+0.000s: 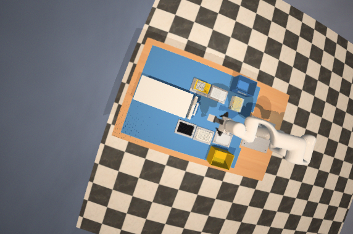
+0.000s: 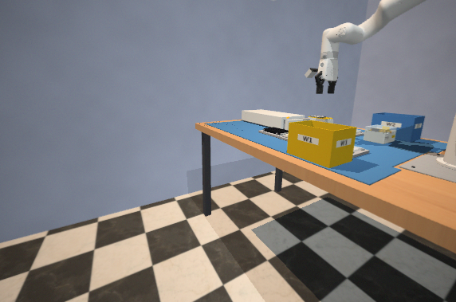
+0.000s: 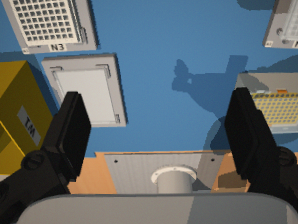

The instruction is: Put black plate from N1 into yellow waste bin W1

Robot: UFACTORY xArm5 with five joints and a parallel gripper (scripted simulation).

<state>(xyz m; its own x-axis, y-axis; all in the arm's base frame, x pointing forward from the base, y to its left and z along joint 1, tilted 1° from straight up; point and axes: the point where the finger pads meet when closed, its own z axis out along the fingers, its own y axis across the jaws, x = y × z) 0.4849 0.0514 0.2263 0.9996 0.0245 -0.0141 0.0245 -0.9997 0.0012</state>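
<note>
The black plate (image 1: pixel 185 128) lies flat in its grey nest at the near-left end of the nest row; in the side view it shows as a low dark slab (image 2: pixel 275 131) behind the bin. The yellow waste bin W1 (image 1: pixel 220 157) stands upright near the bench's front edge, and it also shows in the side view (image 2: pixel 320 143) and at the wrist view's left edge (image 3: pixel 16 125). My gripper (image 1: pixel 221 123) (image 2: pixel 325 88) hangs high above the bench, open and empty (image 3: pixel 158 132), well to the right of the black plate. The black plate is outside the wrist view.
A white well plate (image 1: pixel 203 135) and a nest with a plain white inset (image 1: pixel 223 138) lie between the black plate and W1. The white cooler (image 1: pixel 163 96), the yellow tip box (image 1: pixel 201 86), another white plate (image 1: pixel 218 94), a yellow plate (image 1: pixel 237 103) and the blue bin (image 1: pixel 244 86) stand behind.
</note>
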